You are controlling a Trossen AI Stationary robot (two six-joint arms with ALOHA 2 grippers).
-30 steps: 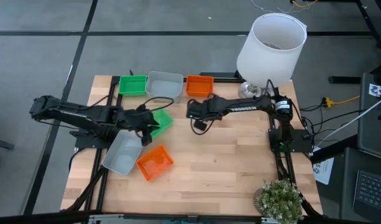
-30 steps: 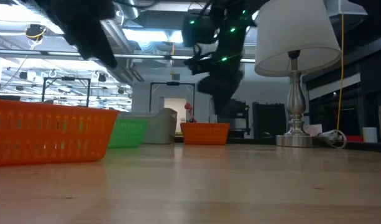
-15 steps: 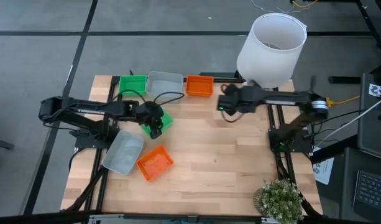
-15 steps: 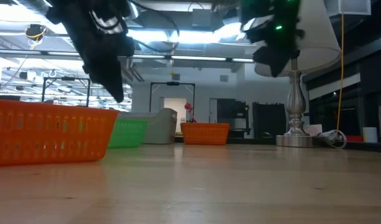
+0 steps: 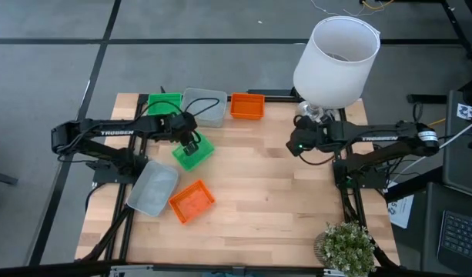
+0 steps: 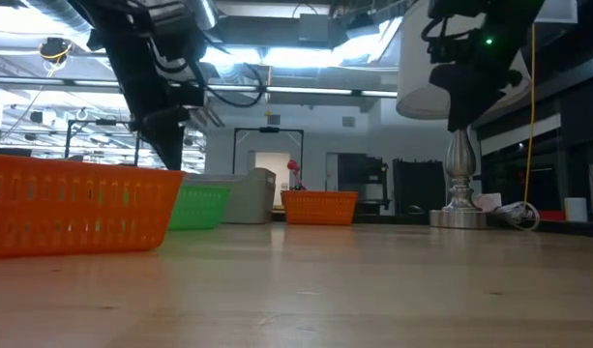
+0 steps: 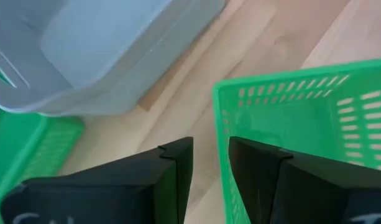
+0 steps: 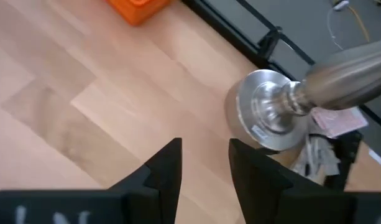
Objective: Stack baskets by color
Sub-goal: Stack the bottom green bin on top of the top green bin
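Observation:
A green basket rests on its base left of the table's middle, turned askew. My left gripper hangs open at its far-left rim; in the left wrist view one finger is over the basket and the other is outside its wall. At the far edge stand a green basket, a grey one and an orange one in a row. A grey basket and an orange basket lie near the left front. My right gripper is open, in the air beside the lamp's base. My left gripper stands astride the green basket's side wall, near a corner, slanting down from the table's left. Whether either finger touches the wall, I cannot tell. The basket sits flat on the table.
A big white lampshade on a metal stand fills the far right corner. A potted plant sits at the near right corner. Bare wood lies across the table's middle and right front.
My right gripper has pulled back from the table's middle toward the right edge and now hangs by the lamp's base. My left gripper has swung toward the far edge, along the green basket to its far-left rim. The baskets have stayed in place.

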